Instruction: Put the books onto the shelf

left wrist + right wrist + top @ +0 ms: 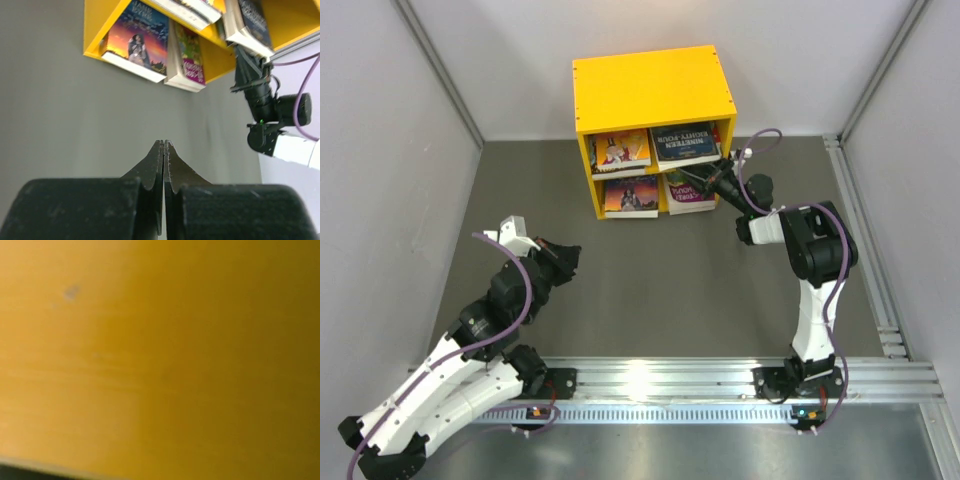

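Currently right gripper (713, 181), closed, crowds bright yellow boxy shelf (650, 85); it is at dark upper-shelf book. Left gripper (163, 146) closed, empty.

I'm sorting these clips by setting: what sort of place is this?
Probably a robotics lab test cell: plain pale partition walls, an aluminium rail bearing the left arm and right arm, and one yellow shelf.

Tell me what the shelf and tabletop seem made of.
Shelf: probably painted wood or board; flat, evenly bright yellow panels with a smooth, low-sheen face. Tabletop: dark grey matte sheet, perhaps rubber or laminate; it shows hardly any glare.
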You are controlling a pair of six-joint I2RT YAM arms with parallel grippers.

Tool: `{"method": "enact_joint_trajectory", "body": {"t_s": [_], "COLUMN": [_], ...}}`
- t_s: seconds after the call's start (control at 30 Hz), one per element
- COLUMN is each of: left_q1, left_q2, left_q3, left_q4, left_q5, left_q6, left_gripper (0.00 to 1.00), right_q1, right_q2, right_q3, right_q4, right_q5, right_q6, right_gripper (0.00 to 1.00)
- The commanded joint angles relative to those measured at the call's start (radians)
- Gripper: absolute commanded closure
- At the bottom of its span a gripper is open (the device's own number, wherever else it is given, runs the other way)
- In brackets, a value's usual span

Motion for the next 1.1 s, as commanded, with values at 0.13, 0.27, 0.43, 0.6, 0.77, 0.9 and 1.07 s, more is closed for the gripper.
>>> {"method": "enact_joint_trajectory", "body": {"t_s": [0.13, 0.27, 0.43, 0.6, 0.77, 0.9, 1.07], "left_q1": [0.0, -0.001, 0.0, -0.001, 0.0, 0.0, 0.0], "left_q2": [-0.027, -0.032, -0.039, -0.053, -0.07, -0.085, -0.101], "left_q3": [-0.046, -0.047, -0.023, 0.019, 0.072, 0.132, 0.195], "left_q4": [-0.041, -0.087, -0.147, -0.208, -0.273, -0.312, -0.386], "left_q5": [-0.005, -0.025, -0.077, -0.124, -0.198, -0.238, -0.304], "left_q6": [-0.024, -0.013, 0.026, 0.066, 0.091, 0.126, 0.145], "left_gripper": [1.0, 1.0, 1.0, 1.0, 0.85, 0.49, 0.1], "right_q1": [-0.013, -0.033, -0.104, -0.13, -0.118, -0.058, -0.035], "right_q2": [0.028, -0.059, -0.263, -0.602, -1.185, -1.436, -1.545], "right_q3": [0.094, -0.091, -0.423, -0.65, -0.48, -0.169, 0.024], "right_q4": [0.241, 0.259, 0.259, 0.161, -0.906, -1.613, -1.871], "right_q5": [0.056, 0.008, -0.099, -0.226, -0.253, 0.176, 0.335], "right_q6": [0.058, 0.007, -0.116, -0.234, -0.86, -1.321, -1.459], "right_gripper": [1.0, 1.0, 1.0, 0.87, 0.47, 0.17, 0.06]}}
